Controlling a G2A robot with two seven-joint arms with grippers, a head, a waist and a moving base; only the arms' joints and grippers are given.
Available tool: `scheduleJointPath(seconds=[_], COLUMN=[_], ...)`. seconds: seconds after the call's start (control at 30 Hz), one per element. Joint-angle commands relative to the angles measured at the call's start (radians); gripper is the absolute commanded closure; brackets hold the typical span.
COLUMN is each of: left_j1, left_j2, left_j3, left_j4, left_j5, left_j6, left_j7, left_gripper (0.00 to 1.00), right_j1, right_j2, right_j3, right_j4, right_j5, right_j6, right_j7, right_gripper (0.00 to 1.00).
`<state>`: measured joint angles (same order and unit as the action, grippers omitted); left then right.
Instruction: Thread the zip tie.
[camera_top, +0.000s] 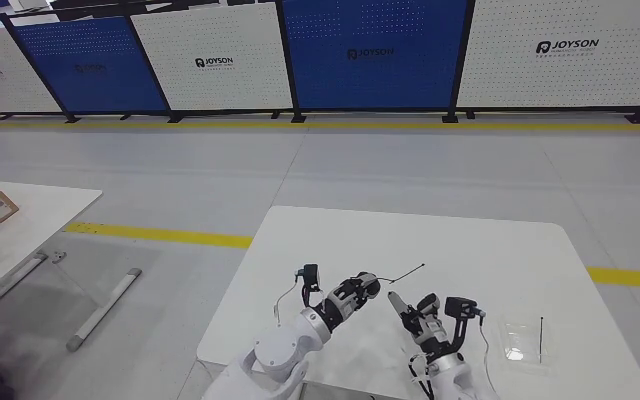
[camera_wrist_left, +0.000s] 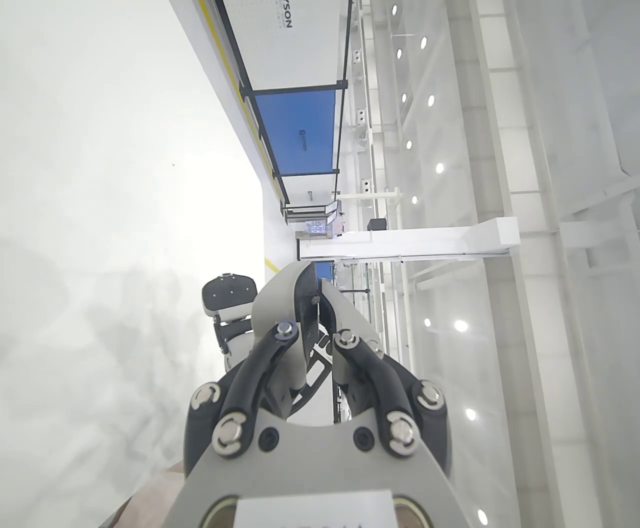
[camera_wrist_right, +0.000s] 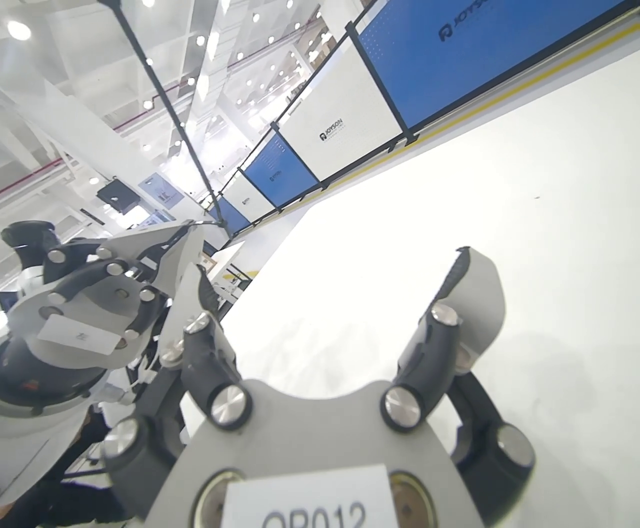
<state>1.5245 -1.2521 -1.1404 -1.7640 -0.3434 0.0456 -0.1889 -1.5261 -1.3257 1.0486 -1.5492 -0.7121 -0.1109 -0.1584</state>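
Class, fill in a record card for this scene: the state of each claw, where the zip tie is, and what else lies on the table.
Left claw: shut on the zip tie
Right claw: open, holding nothing, close beside the left claw
Zip tie: one end pinched, the rest sticking out with a sharp bend, no loop made yet
Table: white, both claws over its near edge
Bag: clear, flat on the table, on the right claw's side

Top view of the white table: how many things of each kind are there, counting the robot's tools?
Thin black plastic zip ties: 2 (held zip tie, loose zip tie)
Crumpled clear plastic bag: 1
Grey robot tools: 2 (left tool shut on the held tie, right tool open)
Total: 5
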Motion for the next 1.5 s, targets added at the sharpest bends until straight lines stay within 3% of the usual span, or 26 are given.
scheduleJointPath(seconds=[0.0, 1.07, 1.3, 1.47], left_j1=[-0.001, -0.003, -0.007, -0.008], left_j2=[-0.001, -0.002, -0.003, -0.004], left_j3=[0.003, 0.013, 0.022, 0.023], left_j4=[0.002, 0.007, 0.010, 0.010], left_j5=[-0.007, -0.006, -0.002, -0.005], left_j6=[-0.002, -0.007, -0.009, -0.010], left_j7=[0.011, 0.022, 0.028, 0.037], left_gripper=[1.00, 1.00, 1.00, 1.00], right_j1=[0.001, 0.008, 0.009, 0.008], right_j2=[-0.003, -0.006, -0.001, 0.000], right_j3=[-0.004, -0.019, -0.004, -0.003], right_j4=[0.001, -0.002, -0.026, -0.039], right_j5=[-0.027, -0.086, -0.104, -0.128], right_j6=[0.028, 0.058, 0.048, 0.059], right_j7=[-0.030, 0.017, 0.106, 0.106], right_gripper=[0.00, 0.00, 0.00, 0.00])
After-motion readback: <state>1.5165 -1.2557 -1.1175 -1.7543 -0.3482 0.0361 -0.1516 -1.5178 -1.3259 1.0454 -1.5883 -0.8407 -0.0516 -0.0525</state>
